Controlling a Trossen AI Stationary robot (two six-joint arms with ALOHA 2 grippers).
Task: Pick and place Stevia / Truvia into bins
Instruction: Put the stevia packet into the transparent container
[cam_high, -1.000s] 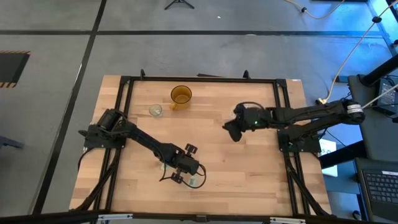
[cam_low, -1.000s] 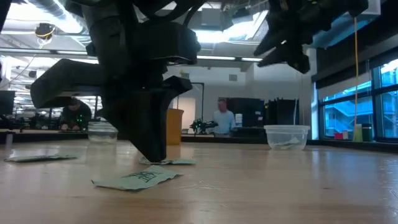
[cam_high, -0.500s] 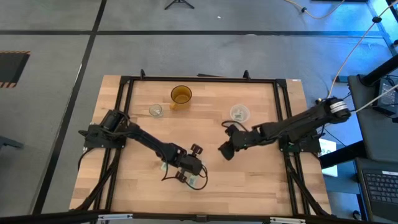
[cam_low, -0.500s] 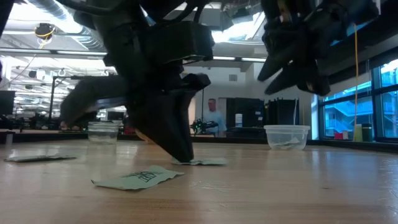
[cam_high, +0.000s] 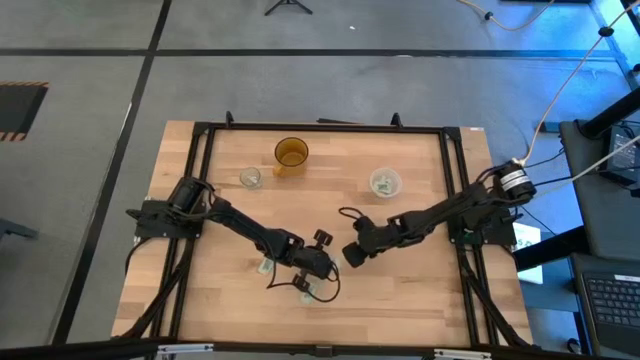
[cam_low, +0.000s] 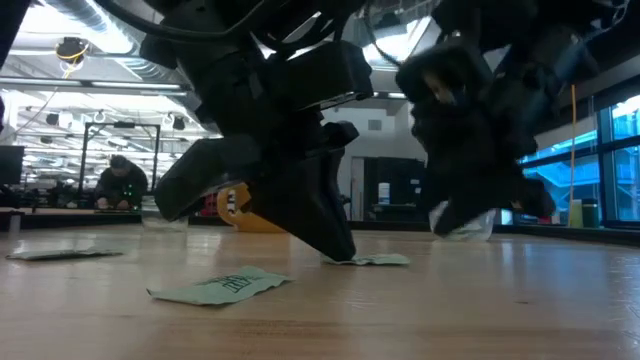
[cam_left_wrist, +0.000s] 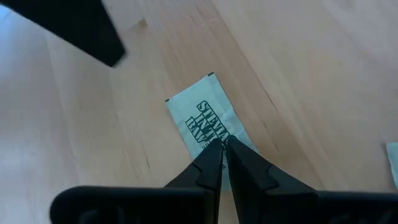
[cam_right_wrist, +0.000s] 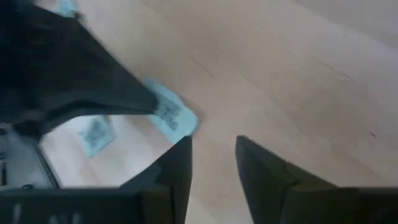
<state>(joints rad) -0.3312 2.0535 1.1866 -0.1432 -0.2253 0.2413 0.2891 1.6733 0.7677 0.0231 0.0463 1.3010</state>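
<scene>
Near the front middle of the table (cam_high: 400, 270), well away from the amber cup (cam_high: 291, 153), we have our left gripper (cam_left_wrist: 220, 149) down on a Stevia packet (cam_left_wrist: 202, 118). Its two fingers are pinched almost together on one end of the packet, so we judge that it is grasping it. The packet lies flat on the wood.

We think this is the pick-up step. Next we need to lift the packet without dropping it and carry it back toward the amber cup, where the bins are. The small glass cup (cam_high: 250, 178) stands just beside the amber cup. The wider plastic cup (cam_high: 385, 182) stands farther along that back side of the table, and something pale already lies in it.

Our right gripper (cam_right_wrist: 211, 155) hovers close by, just past our left one, with its fingers apart and nothing between them. More packets (cam_right_wrist: 96, 134) lie nearby, but it goes next for the one at our left gripper's fingertips.

On the packet we can read "STEVIA IN" in dark green letters. The next line starts with "RAW", but the fingers hide the rest. A second packet (cam_low: 222, 286) has green print too, but we cannot read it.
</scene>
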